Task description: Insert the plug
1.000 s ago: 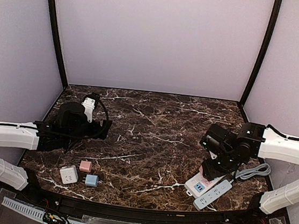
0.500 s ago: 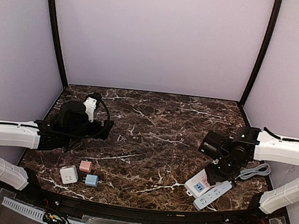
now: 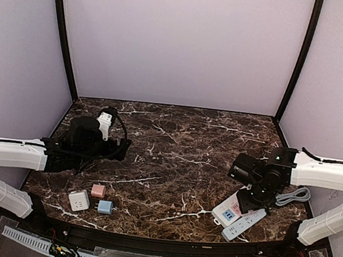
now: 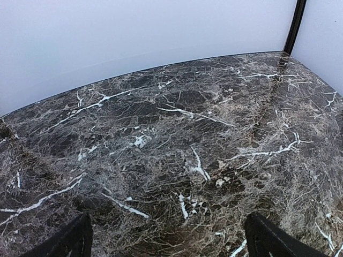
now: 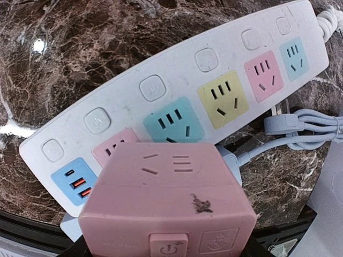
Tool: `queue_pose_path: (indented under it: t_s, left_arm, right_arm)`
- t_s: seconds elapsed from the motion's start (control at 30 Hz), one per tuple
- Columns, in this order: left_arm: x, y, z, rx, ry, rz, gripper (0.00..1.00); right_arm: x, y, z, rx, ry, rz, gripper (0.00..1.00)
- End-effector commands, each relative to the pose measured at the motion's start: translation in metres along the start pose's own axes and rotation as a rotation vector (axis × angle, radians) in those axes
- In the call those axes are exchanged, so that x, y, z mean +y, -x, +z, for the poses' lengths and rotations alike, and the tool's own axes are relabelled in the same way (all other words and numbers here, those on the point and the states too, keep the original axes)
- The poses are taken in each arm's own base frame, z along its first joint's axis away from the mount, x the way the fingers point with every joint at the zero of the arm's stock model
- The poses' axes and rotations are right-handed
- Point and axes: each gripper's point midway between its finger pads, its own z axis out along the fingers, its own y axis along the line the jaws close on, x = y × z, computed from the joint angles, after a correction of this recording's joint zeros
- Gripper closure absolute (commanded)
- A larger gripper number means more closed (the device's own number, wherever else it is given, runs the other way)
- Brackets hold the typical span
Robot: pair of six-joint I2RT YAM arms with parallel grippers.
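One pink plug (image 5: pixel 169 198), held in your right jaws, hovers over the power strip's (image 5: pixel 177 80) USB end; left jaws open.

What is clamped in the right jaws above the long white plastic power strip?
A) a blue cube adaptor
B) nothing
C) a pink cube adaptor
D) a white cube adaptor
C: the right wrist view shows a pink plastic cube adaptor filling the jaws of the right gripper, over the long white plastic power strip.

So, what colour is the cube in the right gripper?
Pink; the cube shows best in the right wrist view.
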Motion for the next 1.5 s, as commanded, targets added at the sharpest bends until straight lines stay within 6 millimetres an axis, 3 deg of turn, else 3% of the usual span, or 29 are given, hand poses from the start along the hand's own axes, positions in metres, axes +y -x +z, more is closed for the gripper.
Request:
queue_pose_path:
  t_s: [0.0,0.13,0.27,0.43,0.77,1.03,1.2,1.33,1.47]
  left_arm:
    - [0.0,0.007,0.0,-0.004,-0.006,-0.017,0.01]
    - [-0.001,0.006,0.002,-0.002,-0.005,-0.014,0.01]
    - [-0.001,0.006,0.004,0.004,-0.003,-0.011,0.01]
    - [-0.002,0.005,0.004,0.006,-0.006,-0.014,0.01]
    - [0.001,0.004,0.006,0.011,0.004,-0.012,0.01]
    - [0.004,0.003,0.006,0.012,0.01,-0.015,0.01]
    - [0.006,0.003,0.006,0.011,0.017,-0.015,0.01]
    - [0.009,0.003,0.005,0.01,0.024,-0.013,0.01]
    - [0.011,0.006,0.002,0.0,0.026,-0.02,0.01]
  right_arm:
    - [-0.02,-0.018,-0.002,0.049,-0.062,0.036,1.0]
    - [-0.022,-0.019,-0.012,0.029,-0.036,0.065,1.0]
    - [-0.023,-0.024,-0.008,0.028,-0.026,0.065,1.0]
    - [-0.003,-0.018,0.004,0.022,0.045,0.037,1.0]
    - [0.048,0.012,-0.006,-0.047,0.242,-0.044,1.0]
    - [0.07,0.043,-0.004,-0.099,0.231,-0.106,1.0]
    - [0.073,0.068,-0.01,-0.162,0.201,-0.115,1.0]
    - [0.085,0.059,-0.018,-0.113,0.285,-0.174,1.0]
    - [0.077,0.056,-0.035,-0.11,0.291,-0.168,1.0]
